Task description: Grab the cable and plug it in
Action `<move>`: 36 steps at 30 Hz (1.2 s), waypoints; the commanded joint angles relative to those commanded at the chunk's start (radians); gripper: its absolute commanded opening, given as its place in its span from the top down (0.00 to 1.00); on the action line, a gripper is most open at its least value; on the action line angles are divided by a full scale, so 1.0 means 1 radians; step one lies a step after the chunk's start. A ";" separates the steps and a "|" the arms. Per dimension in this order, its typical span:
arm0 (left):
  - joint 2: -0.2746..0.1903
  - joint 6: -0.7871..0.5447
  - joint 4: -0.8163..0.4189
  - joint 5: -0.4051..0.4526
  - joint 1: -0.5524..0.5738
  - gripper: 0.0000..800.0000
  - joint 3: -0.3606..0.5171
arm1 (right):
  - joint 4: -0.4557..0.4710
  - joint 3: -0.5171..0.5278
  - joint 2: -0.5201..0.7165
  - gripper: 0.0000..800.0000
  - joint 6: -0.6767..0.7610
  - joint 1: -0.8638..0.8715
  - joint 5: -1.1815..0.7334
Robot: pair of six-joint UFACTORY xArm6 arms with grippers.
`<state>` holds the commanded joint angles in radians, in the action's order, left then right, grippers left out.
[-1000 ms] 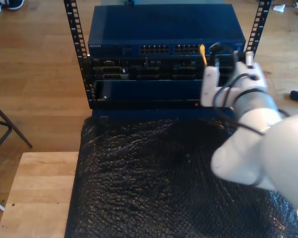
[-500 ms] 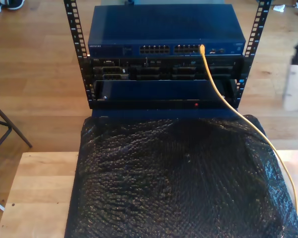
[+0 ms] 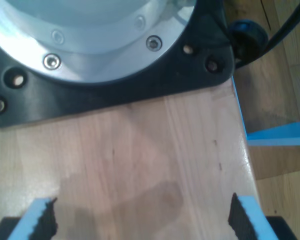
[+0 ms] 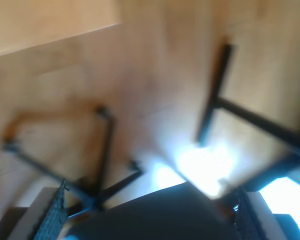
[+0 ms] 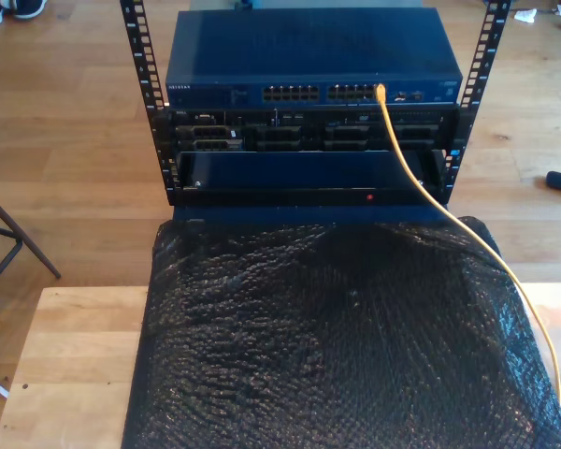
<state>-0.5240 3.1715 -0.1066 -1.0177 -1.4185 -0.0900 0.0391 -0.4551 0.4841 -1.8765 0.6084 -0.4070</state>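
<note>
the cable (image 5: 421,183) sits plugged into the blue switch (image 5: 313,92) at the exterior view's right, trailing down over the black bubble wrap (image 5: 337,337). my first pincer (image 3: 140,220) hangs spread above the wooden counter (image 3: 150,160); my second pincer (image 4: 150,215) is spread too, holding nothing.

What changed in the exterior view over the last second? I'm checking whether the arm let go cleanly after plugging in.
A white arm that was at the plug, by the switch's ports, drew off toward the exterior view's right and out of that picture. The cable stayed plugged into the blue switch, trailing down over the black bubble wrap. The rack and the wrap did not move.
</note>
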 joint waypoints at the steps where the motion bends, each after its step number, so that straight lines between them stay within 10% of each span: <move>1: 0.000 0.000 0.000 0.000 0.000 0.00 0.000 | 0.005 -0.002 0.014 0.00 -0.026 0.021 -0.034; 19: 0.000 0.000 0.000 0.000 0.000 0.00 0.000 | 0.003 -0.061 0.126 0.00 -0.669 0.391 -0.763; 36: 0.000 0.000 0.000 0.000 0.000 0.00 0.000 | 0.006 0.229 0.213 0.00 -1.105 0.772 -0.786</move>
<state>-0.5240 3.1715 -0.1066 -1.0177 -1.4185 -0.0900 0.0453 -0.2265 0.6974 -2.9813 1.3802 -1.1926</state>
